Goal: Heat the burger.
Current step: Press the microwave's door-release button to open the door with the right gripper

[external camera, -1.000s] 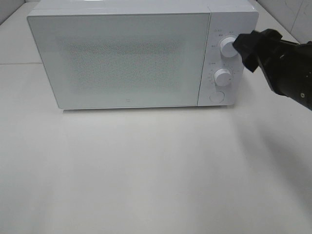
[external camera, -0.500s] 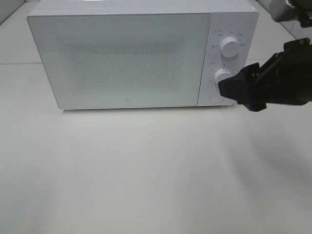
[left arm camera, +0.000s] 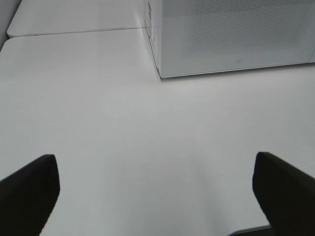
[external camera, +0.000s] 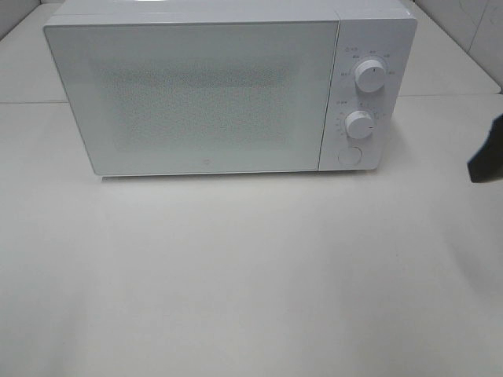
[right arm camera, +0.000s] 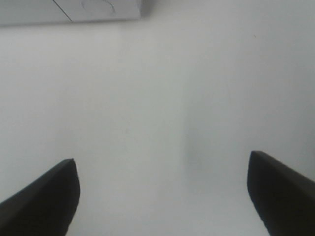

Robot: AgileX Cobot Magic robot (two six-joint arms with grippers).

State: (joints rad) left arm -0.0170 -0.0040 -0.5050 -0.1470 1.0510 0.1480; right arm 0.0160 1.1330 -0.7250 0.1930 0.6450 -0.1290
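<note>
The burger is out of view; the white microwave stands at the back of the table with its frosted door shut. Two white knobs, the upper knob and the lower knob, sit above a round button on its right panel. My right gripper is open over bare tabletop, off the microwave's front right corner. Only a dark tip of it shows at the right edge of the high view. My left gripper is open and empty, low over the table in front of the microwave's left corner.
The white tabletop stretches in front of the microwave. A seam between table panels runs behind on the left. Tiled wall rises at the back right.
My right arm left the upper knob, swept down past the lower knob and pulled back to the right edge. Its jaws have widened. The left gripper has not moved.
</note>
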